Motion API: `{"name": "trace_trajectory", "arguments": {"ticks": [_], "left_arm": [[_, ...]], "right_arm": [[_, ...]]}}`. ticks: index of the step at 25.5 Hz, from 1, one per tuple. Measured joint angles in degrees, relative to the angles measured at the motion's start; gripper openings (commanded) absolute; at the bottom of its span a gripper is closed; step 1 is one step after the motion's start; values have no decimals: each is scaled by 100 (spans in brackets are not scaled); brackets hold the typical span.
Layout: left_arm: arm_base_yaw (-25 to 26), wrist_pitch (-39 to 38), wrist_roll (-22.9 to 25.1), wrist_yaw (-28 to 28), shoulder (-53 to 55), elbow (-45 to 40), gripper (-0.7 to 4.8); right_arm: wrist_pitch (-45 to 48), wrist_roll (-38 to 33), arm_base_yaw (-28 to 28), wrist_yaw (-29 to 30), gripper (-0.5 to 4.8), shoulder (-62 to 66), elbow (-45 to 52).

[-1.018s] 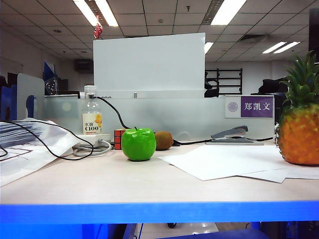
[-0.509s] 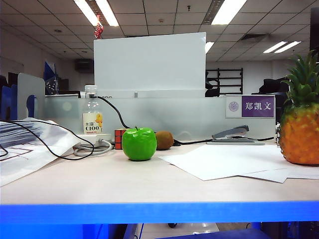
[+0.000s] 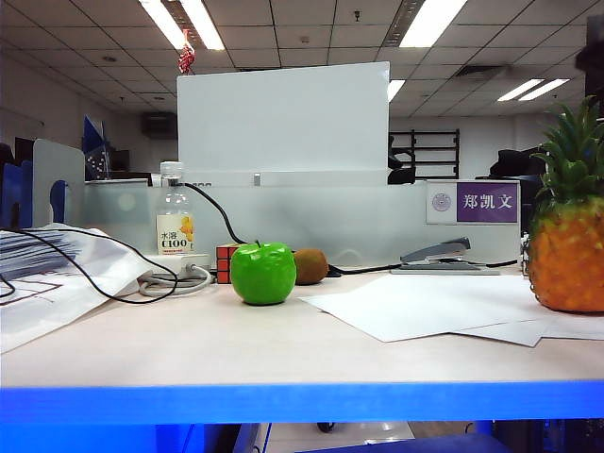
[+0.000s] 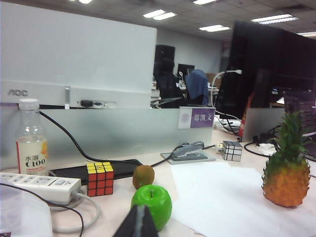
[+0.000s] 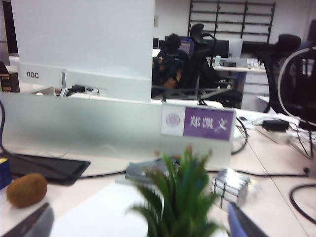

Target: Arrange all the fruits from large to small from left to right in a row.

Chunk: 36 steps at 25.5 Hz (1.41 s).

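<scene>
**Inspector A:** We find the pineapple [image 3: 568,247] at the table's [image 3: 189,349] far right in the exterior view. The apple [image 3: 262,273] stands left of centre, the kiwi [image 3: 310,266] just behind and to its right.

**Inspector B:** Agreed. We note the left gripper [image 4: 138,223] above the table, short of the apple [image 4: 151,203], jaws pressed together and empty. The right gripper [image 5: 140,223] hangs over the pineapple's crown [image 5: 180,200], fingers spread wide on either side, gripping nothing.
</scene>
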<state>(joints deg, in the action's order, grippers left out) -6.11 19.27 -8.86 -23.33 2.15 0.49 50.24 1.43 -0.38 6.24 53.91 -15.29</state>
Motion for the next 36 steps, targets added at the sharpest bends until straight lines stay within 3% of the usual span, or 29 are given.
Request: {"name": "trace_trajectory", "arguments": {"ticks": [4, 10, 16, 21, 23, 24, 25, 26, 27, 30, 33, 36], "left_arm": [[0, 111, 0, 7, 0, 0, 30], [-11, 240, 0, -72, 0, 0, 30], [-13, 216, 2, -278, 2, 0, 27], [-13, -380, -52, -693, 2, 0, 26], [-13, -754, -63, -710, 2, 0, 26], [-13, -839, -63, -710, 2, 0, 26], [-13, -909, -63, -708, 2, 0, 26], [-13, -909, -63, -702, 2, 0, 26], [-13, -905, -63, -651, 2, 0, 26], [-13, -903, -63, -640, 2, 0, 26], [-13, -903, -63, -605, 2, 0, 26], [-13, -905, -63, -605, 2, 0, 26]], "right_arm": [[503, 127, 2, -9, 479, 1226, -638], [562, 188, 2, -4, 479, 2492, -1386], [560, 428, 2, -317, 479, 2839, -1554], [562, 739, 0, -789, 479, 2839, -1556], [522, 743, 0, -798, 389, 2839, -1556], [511, 743, 2, -796, 269, 2839, -1554], [483, 741, 2, -785, 182, 2839, -1556], [474, 743, 2, -774, 29, 2839, -1556], [476, 754, 2, -769, -9, 2837, -1556], [435, 748, 2, -476, -2, 2833, -1572], [348, 396, 52, 625, -2, 2857, -1698], [238, -17, 393, 1158, -2, 2870, -1871]]}}
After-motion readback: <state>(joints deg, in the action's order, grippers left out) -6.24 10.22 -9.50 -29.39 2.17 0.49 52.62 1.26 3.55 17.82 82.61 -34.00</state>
